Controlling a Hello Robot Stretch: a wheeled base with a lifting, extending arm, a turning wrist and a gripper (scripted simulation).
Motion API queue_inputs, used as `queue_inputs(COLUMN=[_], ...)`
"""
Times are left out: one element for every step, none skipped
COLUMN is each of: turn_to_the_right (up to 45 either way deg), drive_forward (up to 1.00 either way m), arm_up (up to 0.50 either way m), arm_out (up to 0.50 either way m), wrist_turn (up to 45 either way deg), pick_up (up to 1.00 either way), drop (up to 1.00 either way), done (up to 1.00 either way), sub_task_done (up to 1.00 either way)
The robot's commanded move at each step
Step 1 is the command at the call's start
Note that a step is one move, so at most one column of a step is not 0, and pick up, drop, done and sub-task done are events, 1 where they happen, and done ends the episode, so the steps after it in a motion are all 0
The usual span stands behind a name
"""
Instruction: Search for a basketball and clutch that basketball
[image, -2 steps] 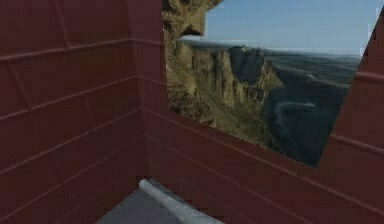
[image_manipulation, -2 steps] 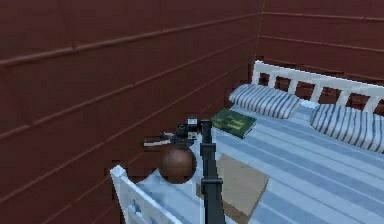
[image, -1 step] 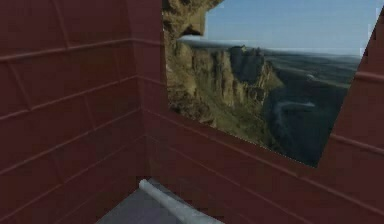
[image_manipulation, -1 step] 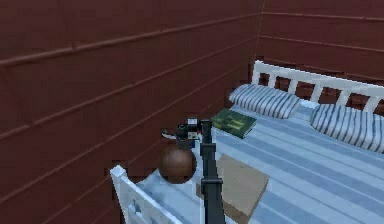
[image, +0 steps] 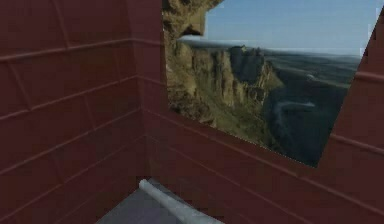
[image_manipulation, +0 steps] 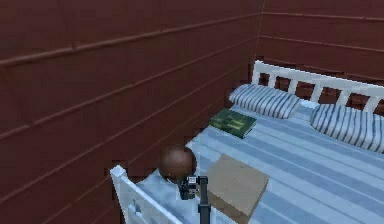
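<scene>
The basketball (image_manipulation: 177, 161), a dark brown-orange ball, lies on the bed (image_manipulation: 300, 168) right at the jaws, just past them and a touch toward the arm side view's left. The gripper (image_manipulation: 187, 186) sits at the ball's near edge. Can't tell if it touches the ball, whether the jaws are released or clenched, or if the gripper holds anything, since the ball rests on the cover behind it. The arm (image_manipulation: 206, 209) rises from the bottom edge as a dark bar.

Just beside the jaws, toward the view's right, lies a flat tan sheet (image_manipulation: 238, 183), poss. cardboard, w/ one corner behind the arm. Farther out from the jaws lies a green book (image_manipulation: 232, 123). Beyond it are a striped pillow (image_manipulation: 265, 100) and a second pillow (image_manipulation: 350, 126), both against the white headboard (image_manipulation: 330, 88). The white footboard (image_manipulation: 132, 198) stands near the jaws on the left, cut off by the bottom edge. The bed cover is pale blue-white stripes. A dark red plank wall (image_manipulation: 100, 90) runs along the bed's far side.

In the forward view, red planks (image: 70, 110) surround a picture of cliffs and sky. At the bottom is a grey surface (image: 165, 205) w/ a pale rounded edge, too cropped to name.
</scene>
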Motion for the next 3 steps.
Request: queue_inputs(turn_to_the_right=[0.0,0.0,0.0], drive_forward=[0.0,0.0,0.0], arm_up=[0.0,0.1,0.0], arm_out=[0.0,0.0,0.0], wrist_turn=[0.0,0.0,0.0], pick_up=[1.0,0.0,0.0], drop=[0.0,0.0,0.0], done=[0.0,0.0,1.0], sub_task_done=[0.0,0.0,0.0])
